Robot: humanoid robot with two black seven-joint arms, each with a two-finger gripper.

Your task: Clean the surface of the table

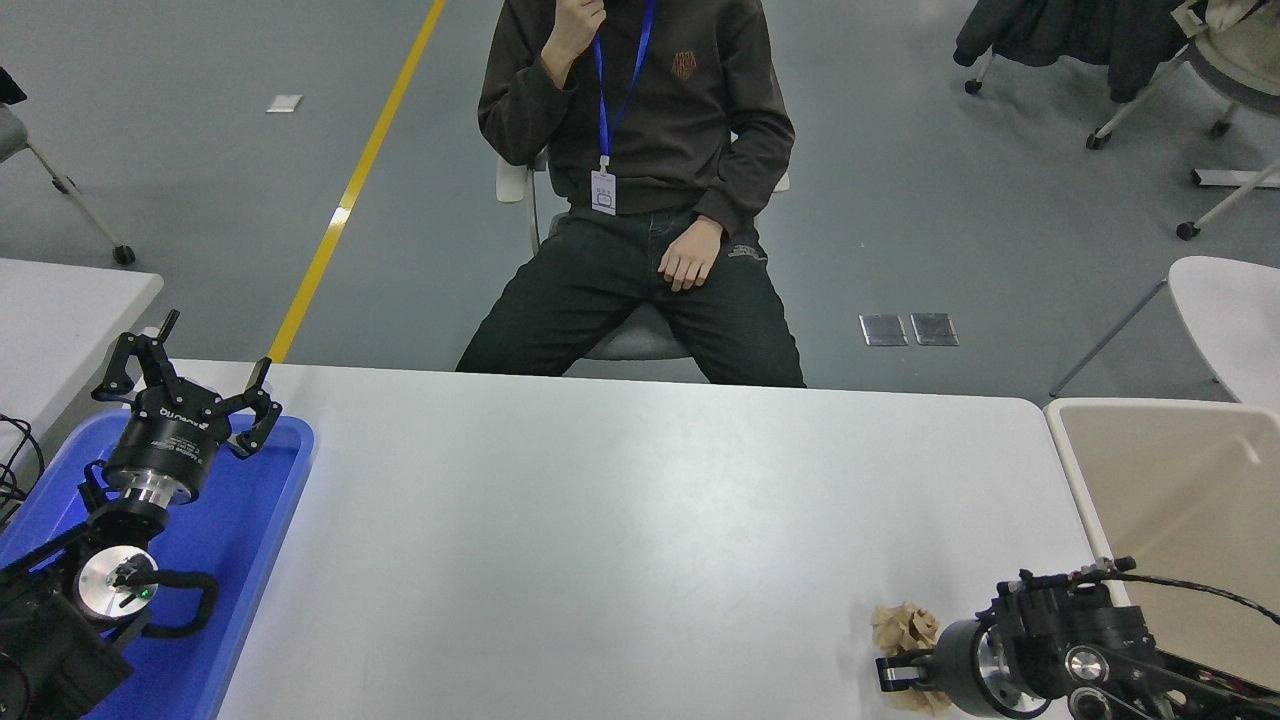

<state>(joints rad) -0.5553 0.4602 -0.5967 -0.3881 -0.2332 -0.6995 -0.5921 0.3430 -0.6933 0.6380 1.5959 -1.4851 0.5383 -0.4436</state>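
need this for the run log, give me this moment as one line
left gripper: open, parked over blue tray | right gripper: at crumpled paper, grip unclear | table surface: paper near front right

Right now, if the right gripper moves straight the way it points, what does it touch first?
The right gripper points mostly down, and the crumpled paper already lies at its fingertips; whether it is gripped I cannot tell. Beyond it, only bare table.

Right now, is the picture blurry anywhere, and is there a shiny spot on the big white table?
In the head view, everything looks sharp, from the left gripper parked over the blue tray to the crumpled paper by the right gripper; the table surface has only a soft, pale sheen near its middle, no harsh glare; shadows are faint.
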